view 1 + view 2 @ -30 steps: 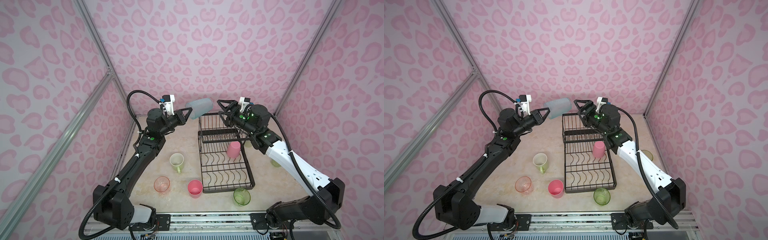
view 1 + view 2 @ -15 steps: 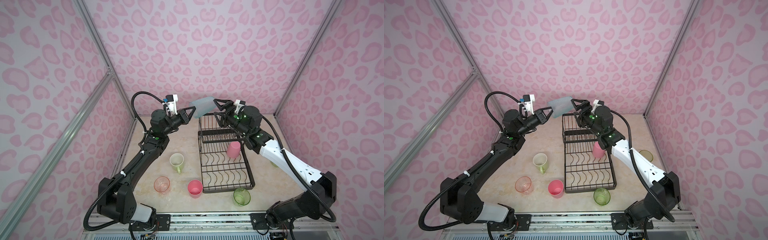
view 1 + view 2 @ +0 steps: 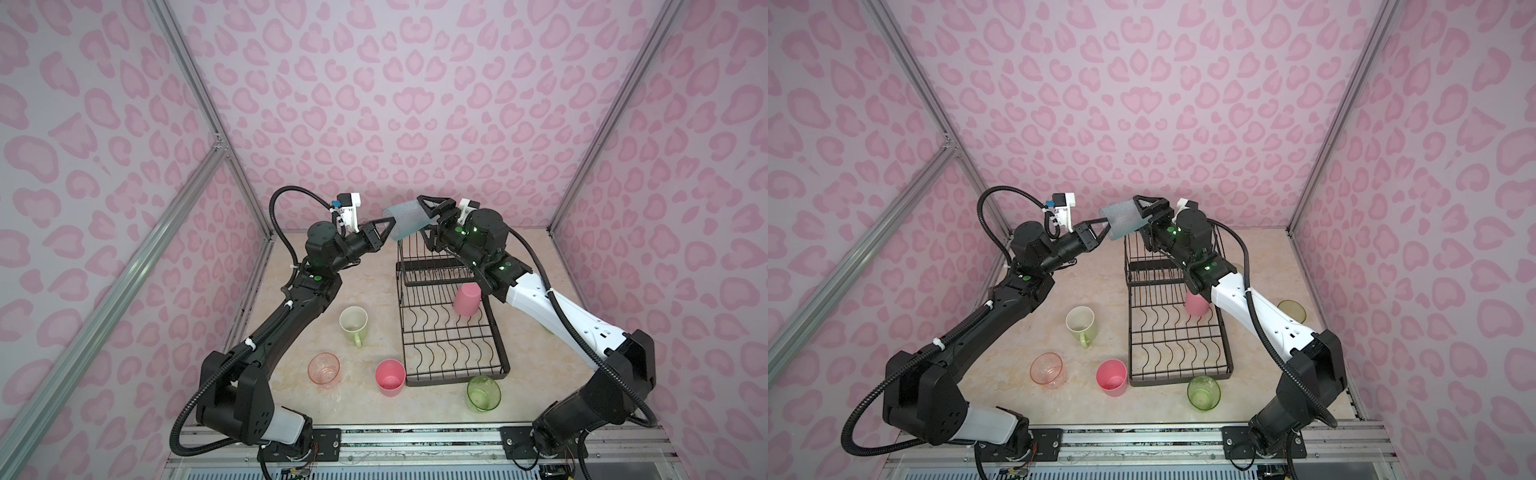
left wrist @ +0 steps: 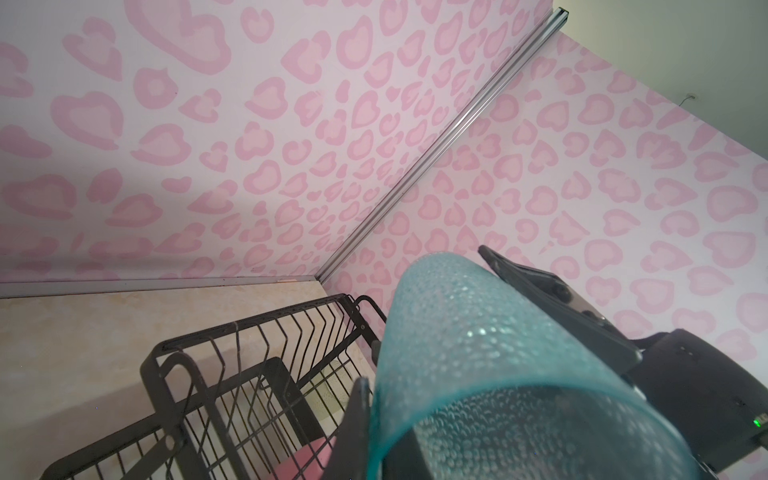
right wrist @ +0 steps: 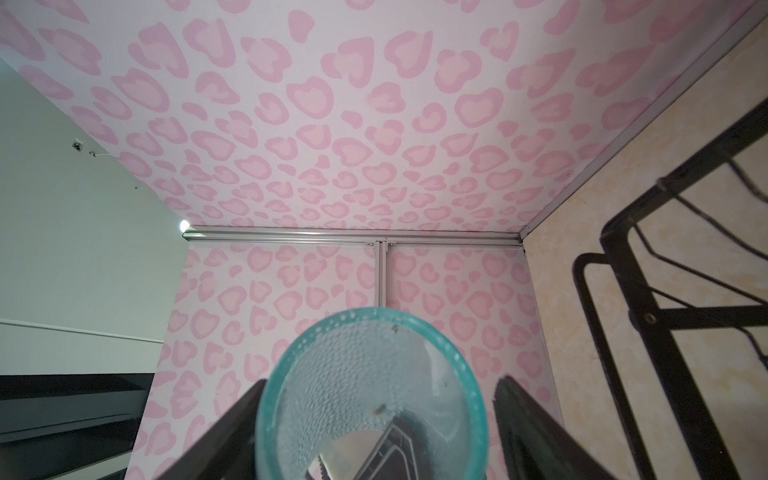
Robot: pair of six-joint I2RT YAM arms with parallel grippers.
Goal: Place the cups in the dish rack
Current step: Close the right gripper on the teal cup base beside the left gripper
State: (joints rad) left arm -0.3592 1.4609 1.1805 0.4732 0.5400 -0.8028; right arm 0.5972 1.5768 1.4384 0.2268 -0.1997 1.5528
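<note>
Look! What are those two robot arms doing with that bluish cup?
Looks like a hand-over. The left hand pinches the frosted teal tumbler by its rim, up by the raised end of the dish rack. The right hand has a finger on each side of it; whether it grips yet isn't clear. An upside-down pink tumbler already sits in the rack.

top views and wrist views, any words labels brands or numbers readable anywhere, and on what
None: no text can be read in any view. The teal tumbler and the dish rack carry no print; the walls show only a pink pattern.
</note>
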